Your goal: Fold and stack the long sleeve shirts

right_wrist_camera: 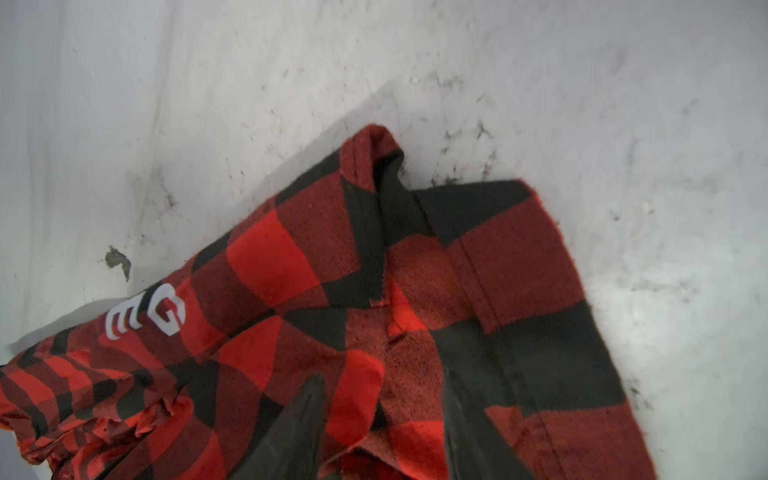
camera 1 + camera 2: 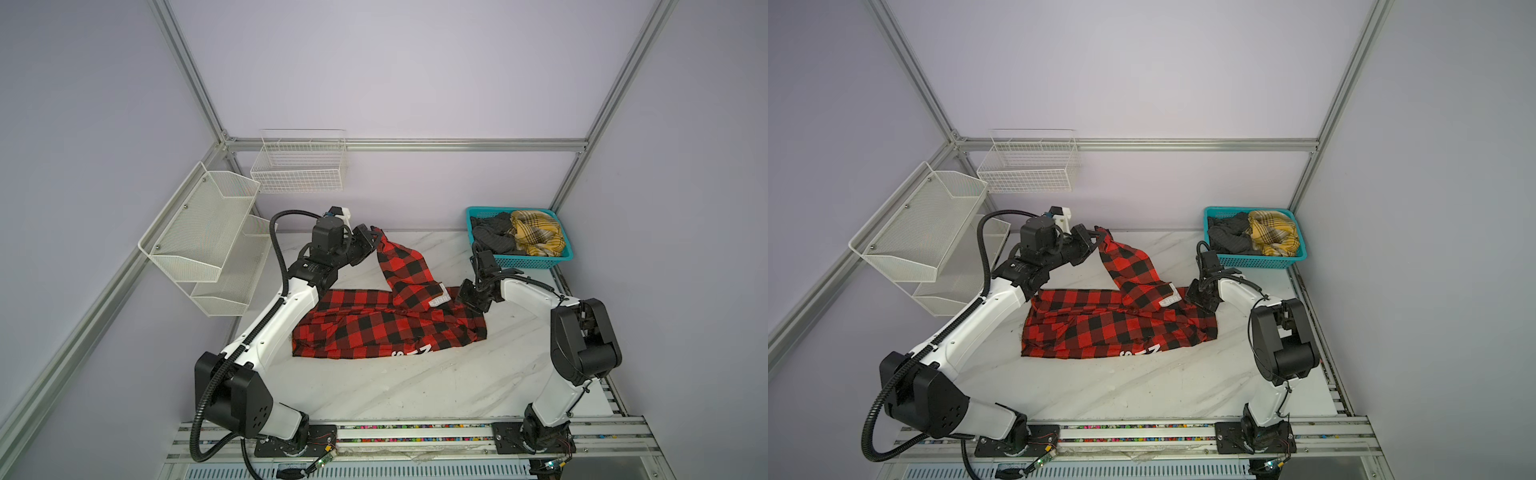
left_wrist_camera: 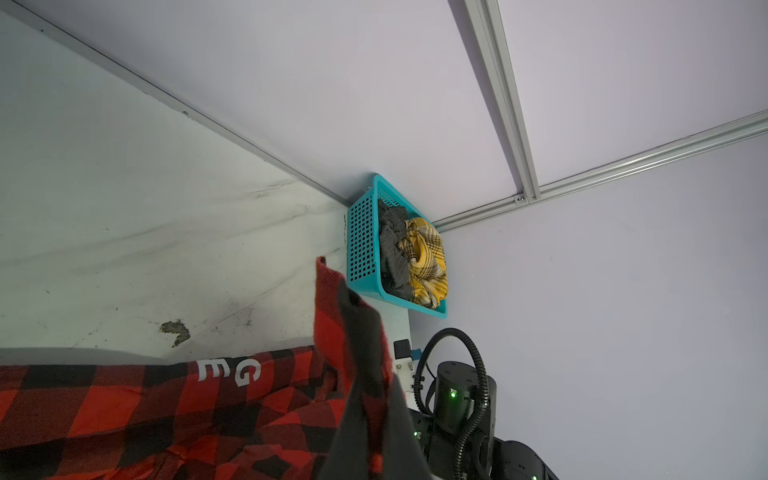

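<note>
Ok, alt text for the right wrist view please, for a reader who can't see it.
A red-and-black buffalo-check cloth shirt with white block letters lies rumpled on a scuffed white marble-look tabletop. The right gripper is poised over it, its two dark fingers apart with cloth showing between them.

Links: smooth white shells on the left arm (image 2: 291,307) and the right arm (image 2: 523,291).
Joints: bulky black housings (image 2: 239,399), rounded at the corners.
Cabling: ribbed black conduit (image 2: 281,259) along the left arm, with thin black wires on the right.
Screws: small dark dots down the left white link.
Lights: green LEDs (image 3: 453,392) on a black motor can.
Right gripper (image 1: 384,376): black tapered fingers (image 1: 299,428).
Bases: flat black plates (image 2: 291,446) — thin red wires beside them.
</note>
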You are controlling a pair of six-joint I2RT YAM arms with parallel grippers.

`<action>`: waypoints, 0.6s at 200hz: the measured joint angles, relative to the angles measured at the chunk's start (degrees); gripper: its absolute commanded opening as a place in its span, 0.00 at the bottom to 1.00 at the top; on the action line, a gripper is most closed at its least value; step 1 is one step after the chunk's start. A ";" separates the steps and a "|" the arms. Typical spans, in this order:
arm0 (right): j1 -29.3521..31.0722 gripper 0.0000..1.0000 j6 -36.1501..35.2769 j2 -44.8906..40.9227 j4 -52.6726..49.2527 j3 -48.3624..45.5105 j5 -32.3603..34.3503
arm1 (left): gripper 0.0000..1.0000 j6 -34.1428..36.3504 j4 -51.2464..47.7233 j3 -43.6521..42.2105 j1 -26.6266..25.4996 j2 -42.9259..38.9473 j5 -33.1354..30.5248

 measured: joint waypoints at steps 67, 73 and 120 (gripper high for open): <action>0.00 0.20 -1.01 4.74 0.11 1.86 -3.78 | 0.00 1.03 0.15 -4.63 -0.02 -5.09 -2.03; 0.00 0.16 -1.11 5.11 0.09 2.29 -3.80 | 0.00 1.22 0.04 -5.01 -0.02 -5.49 -2.36; -0.37 0.00 -1.09 7.17 -0.11 3.43 -3.04 | 0.00 5.38 -6.91 -6.34 -0.15 -10.27 -12.79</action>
